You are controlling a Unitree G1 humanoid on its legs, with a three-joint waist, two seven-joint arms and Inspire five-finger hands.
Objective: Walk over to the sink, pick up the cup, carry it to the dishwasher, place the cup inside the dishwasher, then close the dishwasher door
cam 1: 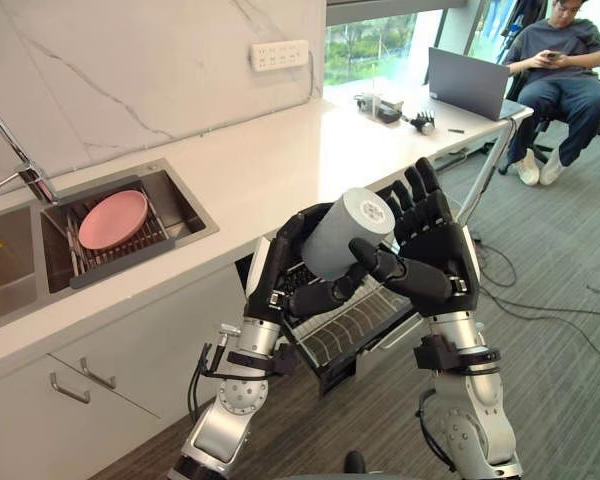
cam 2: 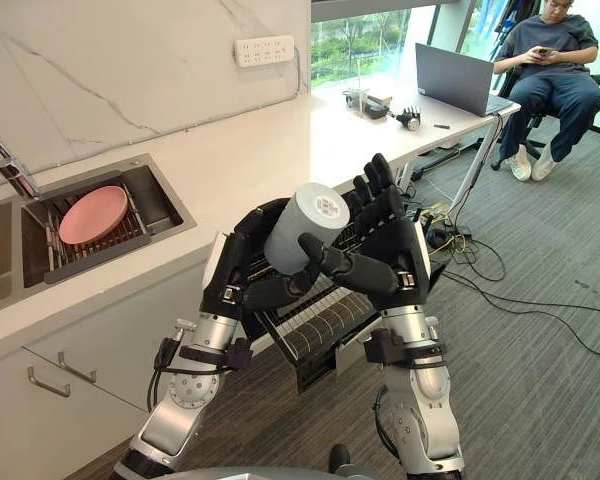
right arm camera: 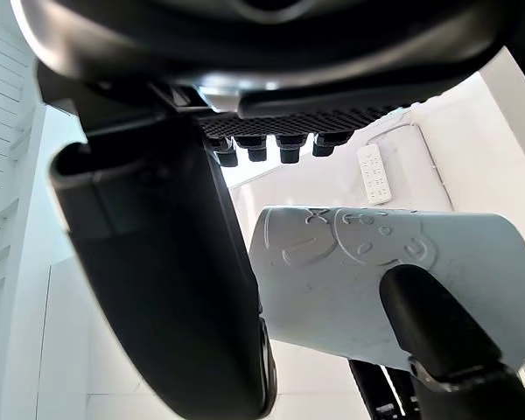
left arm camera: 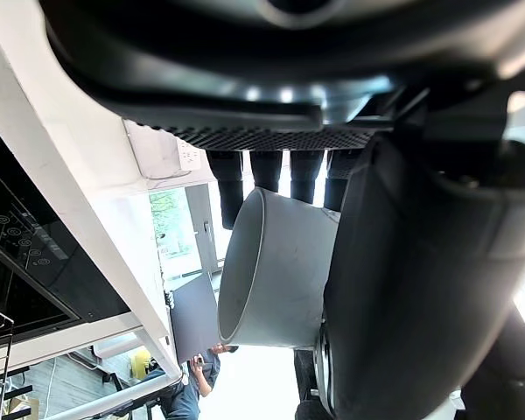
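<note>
- The left hand alone holds the cup (cam 1: 348,232), which is tilted in the air above the pulled-out dishwasher rack (cam 1: 355,330), just off the counter's (cam 1: 280,160) front edge.
- The left hand (cam 1: 276,274) curls its fingers around the back of the cup. The right hand (cam 1: 438,258) keeps its fingers upright behind the cup and poises its thumb across the front.
- The step looks like a handover from the left hand to the right.
- The next move calls for closing the right hand on the cup, then loosening the left hand's grip.
</note>
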